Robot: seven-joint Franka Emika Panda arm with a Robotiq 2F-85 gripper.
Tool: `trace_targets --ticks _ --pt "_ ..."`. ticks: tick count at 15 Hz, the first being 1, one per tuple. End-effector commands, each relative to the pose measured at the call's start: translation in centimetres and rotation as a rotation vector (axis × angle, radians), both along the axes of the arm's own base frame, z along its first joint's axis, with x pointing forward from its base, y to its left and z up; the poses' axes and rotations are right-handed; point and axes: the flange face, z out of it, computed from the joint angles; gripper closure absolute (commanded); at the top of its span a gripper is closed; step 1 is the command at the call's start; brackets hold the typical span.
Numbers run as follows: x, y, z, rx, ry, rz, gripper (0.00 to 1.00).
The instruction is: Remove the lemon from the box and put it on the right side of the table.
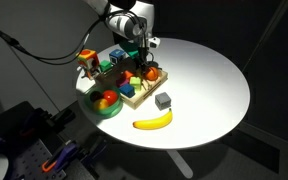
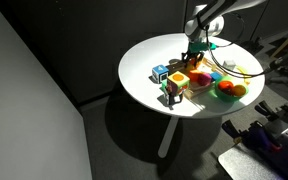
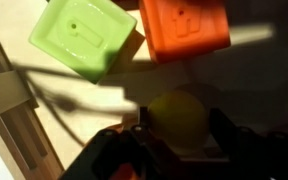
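Item 1, the lemon (image 3: 179, 115). In my wrist view it is small, roundish and plain pale yellow, with a smooth dull skin. All of it is dim, in shadow. It lies on the light-wood floor of the box (image 3: 246, 88), in the same open compartment as items 4 and 5. I cannot pick it out in either exterior view, because the tool covers it.

Item 2, the gripper (image 3: 179, 140). Its dark fingers (image 3: 229, 140) stand one on each side of the lemon, close against it. I cannot tell whether they are pressing on it. In both exterior views it hangs low over the box (image 1: 136, 62) (image 2: 194, 62).

Item 3, the box (image 1: 140, 96). It is a shallow tray on the table (image 1: 214, 80), set well in from the centre towards one edge.

Item 4, a green block (image 3: 84, 38). It is square and tilted, and lies apart from the lemon.

Item 5, an orange block (image 3: 184, 28). It sits just beside the green one.

Item 6, a green bowl (image 1: 106, 103). It stands at the table's very edge, next to the box.

Item 7, a grey cube (image 1: 163, 100). It sits just outside the box.

Item 8, a banana (image 1: 152, 121). It lies near the table's edge, beyond the cube.
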Motion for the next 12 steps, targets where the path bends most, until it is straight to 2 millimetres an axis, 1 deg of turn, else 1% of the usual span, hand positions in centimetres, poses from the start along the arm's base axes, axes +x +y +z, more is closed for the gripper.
trace_targets --ticks 1,6,12 --pt "0.1 0.3 0.7 -0.015 0.013 -0.004 0.62" --pt "-0.5 0.7 1.9 -0.008 0.005 0.014 0.62" --pt "-1.3 0.3 4.6 -0.009 -0.019 0.018 0.62"
